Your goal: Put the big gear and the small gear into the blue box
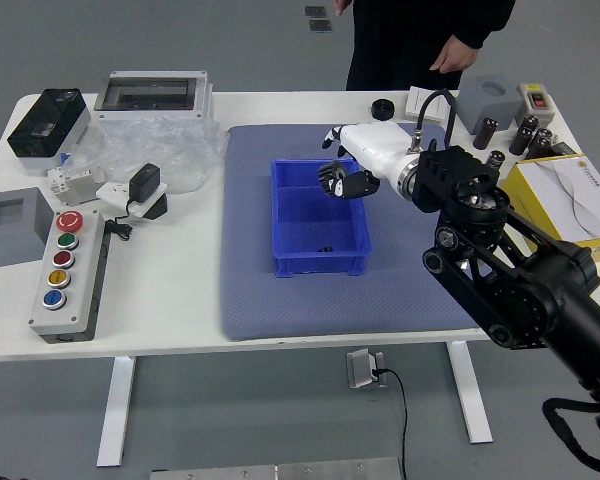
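Lengthwise, the blue box (322, 222) runs near to far

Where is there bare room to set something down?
Bare mat in front of the blue box and to its left; bare white table between the button panel and the mat. Crowded: far right, by black cylinders and yellow box; the right hand hovers over the blue box.
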Available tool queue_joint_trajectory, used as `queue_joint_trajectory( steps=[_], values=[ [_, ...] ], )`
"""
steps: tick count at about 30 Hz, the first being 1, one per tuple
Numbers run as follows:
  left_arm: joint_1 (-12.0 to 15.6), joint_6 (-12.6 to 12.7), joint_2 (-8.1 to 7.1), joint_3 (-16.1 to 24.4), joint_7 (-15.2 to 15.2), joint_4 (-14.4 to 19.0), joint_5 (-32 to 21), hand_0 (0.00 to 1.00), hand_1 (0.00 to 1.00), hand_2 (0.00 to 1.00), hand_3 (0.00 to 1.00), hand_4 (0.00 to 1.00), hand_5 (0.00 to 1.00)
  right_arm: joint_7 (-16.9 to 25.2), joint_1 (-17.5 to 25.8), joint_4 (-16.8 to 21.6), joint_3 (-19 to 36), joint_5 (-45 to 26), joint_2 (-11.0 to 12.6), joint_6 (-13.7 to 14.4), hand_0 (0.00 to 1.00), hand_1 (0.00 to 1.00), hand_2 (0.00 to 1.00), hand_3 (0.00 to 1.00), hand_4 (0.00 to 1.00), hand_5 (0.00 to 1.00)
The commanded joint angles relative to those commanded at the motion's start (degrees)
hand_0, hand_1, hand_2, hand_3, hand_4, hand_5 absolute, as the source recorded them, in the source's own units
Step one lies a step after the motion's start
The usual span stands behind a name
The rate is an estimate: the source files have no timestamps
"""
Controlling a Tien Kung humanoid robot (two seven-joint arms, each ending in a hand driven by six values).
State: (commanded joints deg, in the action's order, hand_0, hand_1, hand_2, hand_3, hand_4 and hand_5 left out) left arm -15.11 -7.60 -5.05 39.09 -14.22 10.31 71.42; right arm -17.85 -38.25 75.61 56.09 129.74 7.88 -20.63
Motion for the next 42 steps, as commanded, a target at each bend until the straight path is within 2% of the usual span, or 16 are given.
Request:
queue_joint_trajectory(
  steps=[2, 3, 10, 14, 15, 18, 20, 21, 26, 27, 30, 32, 33, 36, 39, 42],
  values=[
    [0.04, 0.00, 0.02, 0.01, -0.02, 0.00, 0.00, 0.792, 0.770, 0.766, 0.690, 0.562, 0.262, 0.09, -0.11, 0.01, 0.05, -0.12, -0.10, -0.19, 0.743, 0.724, 0.890, 0.998, 0.756, 0.435],
    [0.06, 0.00, 0.02, 0.05, -0.03, 0.00, 0.02, 0.792, 0.770, 0.766, 0.690, 0.562, 0.259, 0.10, -0.13, 0.06, 0.08, -0.15, -0.12, -0.26, 0.779, 0.762, 0.947, 0.998, 0.783, 0.452],
    [0.00, 0.03, 0.04, 0.12, 0.00, 0.00, -0.24, 0.792, 0.770, 0.767, 0.691, 0.564, 0.260, 0.19, 0.47, 1.22, 1.79, -0.18, 0.58, -0.12, 0.794, 0.774, 0.954, 0.998, 0.797, 0.474],
    [0.03, 0.05, 0.07, 0.18, -0.01, 0.00, -0.42, 0.792, 0.770, 0.767, 0.691, 0.564, 0.260, 0.30, 1.85, 2.88, 4.18, -1.37, 2.01, 1.34, 0.794, 0.774, 0.954, 0.998, 0.797, 0.474],
    [0.05, 0.07, 0.07, 0.18, 0.00, 0.00, -0.48, 0.792, 0.770, 0.766, 0.691, 0.563, 0.257, 0.34, 2.34, 3.29, 4.84, -2.07, 2.47, 2.00, 0.827, 0.792, 0.924, 0.970, 0.761, 0.481],
    [0.06, 0.11, 0.04, 0.33, 0.00, 0.00, -0.51, 0.792, 0.770, 0.766, 0.691, 0.563, 0.257, 0.68, 3.99, 4.36, 7.12, -4.81, 3.91, 4.22, 0.827, 0.792, 0.924, 0.970, 0.761, 0.481],
    [0.06, 0.13, 0.03, 0.47, 0.00, 0.00, -0.46, 0.792, 0.770, 0.766, 0.691, 0.563, 0.257, 1.06, 5.16, 4.91, 8.77, -6.93, 4.78, 5.94, 0.827, 0.792, 0.924, 0.970, 0.761, 0.481],
    [0.06, 0.15, 0.04, 0.46, 0.02, 0.00, -0.51, 0.792, 0.770, 0.765, 0.691, 0.563, 0.256, 1.31, 5.77, 5.15, 9.64, -8.07, 5.19, 6.84, 0.857, 0.811, 0.926, 0.935, 0.646, 0.511],
    [-0.02, 0.20, 0.09, 0.61, 0.05, 0.00, -0.36, 0.792, 0.770, 0.765, 0.691, 0.563, 0.256, 2.75, 8.61, 5.68, 13.79, -14.12, 6.77, 11.15, 0.857, 0.811, 0.926, 0.935, 0.646, 0.511],
    [-0.04, 0.23, 0.07, 0.65, 0.08, 0.00, -0.29, 0.792, 0.769, 0.765, 0.691, 0.564, 0.256, 3.20, 9.25, 5.62, 14.66, -15.70, 7.03, 12.07, 0.862, 0.816, 0.912, 0.897, 0.568, 0.592],
    [-0.06, 0.29, -0.05, 0.94, 0.10, 0.00, 0.14, 0.792, 0.769, 0.765, 0.691, 0.564, 0.256, 4.55, 10.86, 5.37, 17.35, -20.55, 7.52, 14.10, 0.862, 0.816, 0.912, 0.897, 0.568, 0.592],
    [-0.06, 0.32, -0.10, 1.07, 0.11, 0.00, 0.34, 0.792, 0.769, 0.765, 0.691, 0.564, 0.256, 5.28, 11.68, 5.29, 19.02, -23.59, 7.72, 14.77, 0.862, 0.816, 0.912, 0.897, 0.568, 0.592],
    [-0.06, 0.33, -0.11, 1.10, 0.12, 0.00, 0.40, 0.792, 0.770, 0.765, 0.691, 0.566, 0.257, 5.58, 12.02, 5.31, 19.77, -25.06, 7.81, 14.97, 0.866, 0.818, 0.899, 0.864, 0.541, 0.640],
    [-0.09, 0.36, -0.11, 1.13, 0.16, 0.00, 0.57, 0.792, 0.770, 0.765, 0.691, 0.566, 0.257, 6.61, 13.29, 5.33, 22.60, -30.27, 8.28, 15.21, 0.866, 0.818, 0.899, 0.864, 0.541, 0.640],
    [-0.05, 0.41, -0.14, 1.23, 0.16, 0.00, 0.78, 0.792, 0.770, 0.764, 0.691, 0.567, 0.258, 7.47, 14.31, 5.03, 24.72, -35.06, 8.67, 15.05, 0.876, 0.820, 0.895, 0.838, 0.524, 0.682],
    [0.02, 0.46, -0.20, 1.43, 0.15, 0.00, 1.13, 0.792, 0.770, 0.764, 0.691, 0.567, 0.258, 8.20, 15.23, 4.50, 26.82, -40.35, 8.92, 14.43, 0.876, 0.820, 0.895, 0.838, 0.524, 0.682]
  ],
)
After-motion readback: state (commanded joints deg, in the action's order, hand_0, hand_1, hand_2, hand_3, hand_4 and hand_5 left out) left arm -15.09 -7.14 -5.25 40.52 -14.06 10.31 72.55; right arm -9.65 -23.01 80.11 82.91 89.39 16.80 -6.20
